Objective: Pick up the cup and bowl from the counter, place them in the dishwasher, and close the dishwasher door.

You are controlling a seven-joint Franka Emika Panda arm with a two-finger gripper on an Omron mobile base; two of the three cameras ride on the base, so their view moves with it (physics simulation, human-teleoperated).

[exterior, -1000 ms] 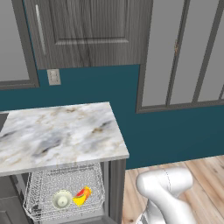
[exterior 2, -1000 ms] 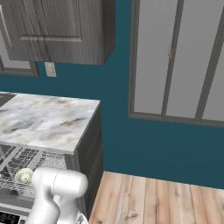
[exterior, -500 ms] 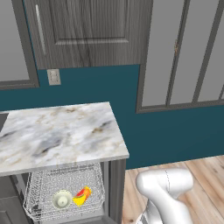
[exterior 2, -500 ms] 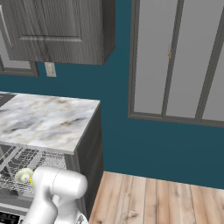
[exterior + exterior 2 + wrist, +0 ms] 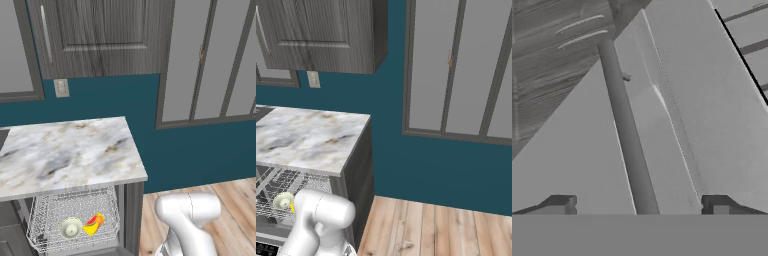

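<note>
The cup (image 5: 93, 223) and bowl (image 5: 71, 228) lay side by side in the dishwasher's wire rack (image 5: 75, 220) under the counter's (image 5: 65, 150) front edge; closing the dishwasher door (image 5: 707, 110) remained; the gripper (image 5: 637, 205) stood wide open, astride its bar handle (image 5: 624, 130), gripping nothing; pushing upward seemed next.

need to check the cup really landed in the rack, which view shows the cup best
The left base view: the cup lies on its side in the white wire rack, beside the bowl. In the right base view only a yellow sliver peeks from behind the arm. The hand view faces the dishwasher door's handle.
</note>
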